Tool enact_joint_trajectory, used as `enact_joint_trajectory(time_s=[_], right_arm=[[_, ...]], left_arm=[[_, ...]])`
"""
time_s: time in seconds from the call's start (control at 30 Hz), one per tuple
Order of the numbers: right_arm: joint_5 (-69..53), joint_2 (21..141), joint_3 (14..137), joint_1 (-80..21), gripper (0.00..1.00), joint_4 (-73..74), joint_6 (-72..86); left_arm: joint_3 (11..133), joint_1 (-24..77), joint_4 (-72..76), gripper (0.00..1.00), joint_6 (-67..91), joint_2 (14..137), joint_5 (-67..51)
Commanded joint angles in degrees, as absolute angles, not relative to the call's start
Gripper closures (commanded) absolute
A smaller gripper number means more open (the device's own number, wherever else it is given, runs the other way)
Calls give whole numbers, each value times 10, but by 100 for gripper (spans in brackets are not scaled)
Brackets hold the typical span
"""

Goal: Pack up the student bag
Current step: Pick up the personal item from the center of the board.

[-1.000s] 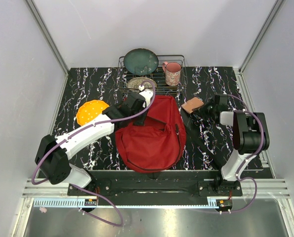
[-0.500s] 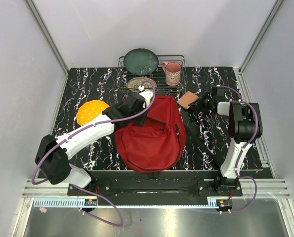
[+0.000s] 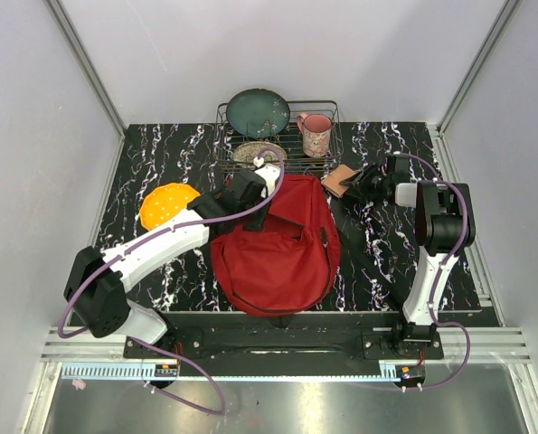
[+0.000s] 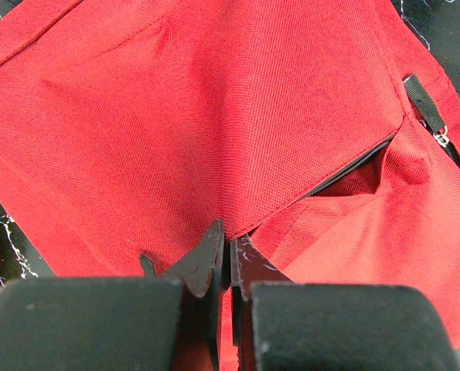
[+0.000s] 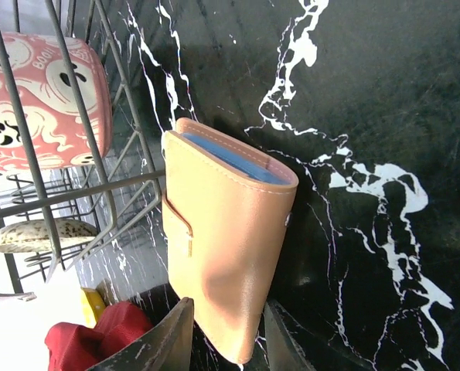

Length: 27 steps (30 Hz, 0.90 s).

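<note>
The red student bag (image 3: 279,246) lies in the middle of the black marble table, its top opening toward the rack. My left gripper (image 3: 255,206) is shut on the bag's fabric edge by the zip opening (image 4: 228,241); the red cloth (image 4: 214,116) fills the left wrist view. My right gripper (image 3: 354,187) is shut on a tan leather wallet (image 3: 340,180), held just right of the bag's top and next to the rack. In the right wrist view the wallet (image 5: 226,255) sits between the fingers above the table, blue lining showing at its far end.
A wire dish rack (image 3: 278,136) stands at the back with a dark green plate (image 3: 258,111), a pink patterned mug (image 3: 316,133) and a speckled bowl (image 3: 257,152). The mug (image 5: 36,100) and rack wires (image 5: 98,185) are close to the wallet. An orange disc (image 3: 166,205) lies left.
My right gripper has carried the wallet left and back, from the table's right side toward the rack and the bag's top. The left arm and the bag have stayed still.
</note>
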<state>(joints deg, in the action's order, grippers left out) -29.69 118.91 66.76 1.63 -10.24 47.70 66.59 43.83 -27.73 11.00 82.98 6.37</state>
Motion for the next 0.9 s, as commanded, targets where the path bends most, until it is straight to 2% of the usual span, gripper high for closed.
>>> enact_joint_trajectory(time_s=[0.0,0.4,0.7,0.87], right_arm=[[-280,1203,672,17,52,-126,492],[-282,1215,631,16,50,-233,564],[-290,1226,597,15,51,-368,659],[-286,1223,603,11,56,-360,657]], left_arm=[[687,437,-269,100,121,823,48],[686,438,-276,100,120,824,47],[687,438,-279,100,121,820,44],[688,438,-281,100,120,818,46]])
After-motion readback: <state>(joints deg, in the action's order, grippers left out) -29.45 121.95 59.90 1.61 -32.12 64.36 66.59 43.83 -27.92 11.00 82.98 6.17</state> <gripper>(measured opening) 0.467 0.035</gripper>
